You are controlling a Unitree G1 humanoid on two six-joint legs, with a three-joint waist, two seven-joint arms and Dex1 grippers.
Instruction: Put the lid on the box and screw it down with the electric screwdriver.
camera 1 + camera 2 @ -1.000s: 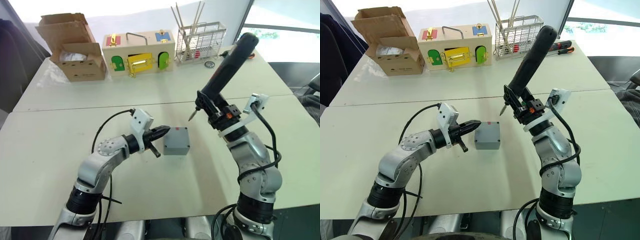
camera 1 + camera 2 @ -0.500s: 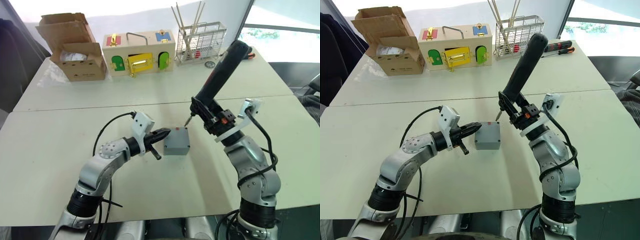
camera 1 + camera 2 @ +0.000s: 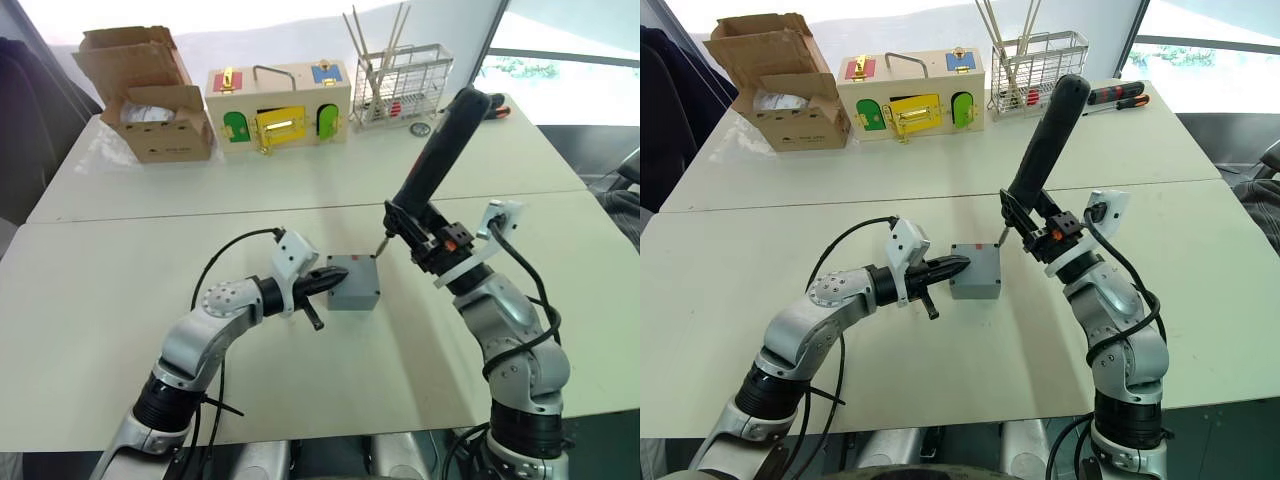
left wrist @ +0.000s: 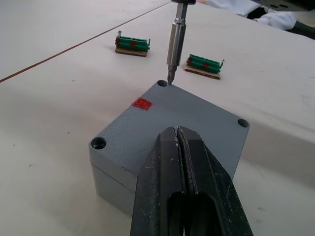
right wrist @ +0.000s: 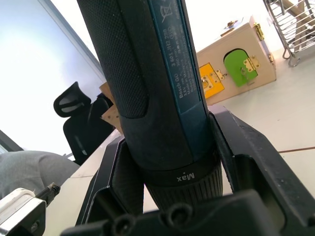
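on the white table (image 3: 120,300) the lid (image 4: 182,110) sits on the box (image 3: 352,285), left gripper (image 4: 179,147) pinched together, bracing it. the right gripper (image 3: 432,238) clamps the electric screwdriver (image 3: 432,170), bit at a corner hole; next it should seat squarely and drive.

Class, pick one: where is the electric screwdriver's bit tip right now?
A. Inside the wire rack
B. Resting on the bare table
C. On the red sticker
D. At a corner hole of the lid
D: in the left wrist view the electric screwdriver has its bit tip at a corner hole of the lid.
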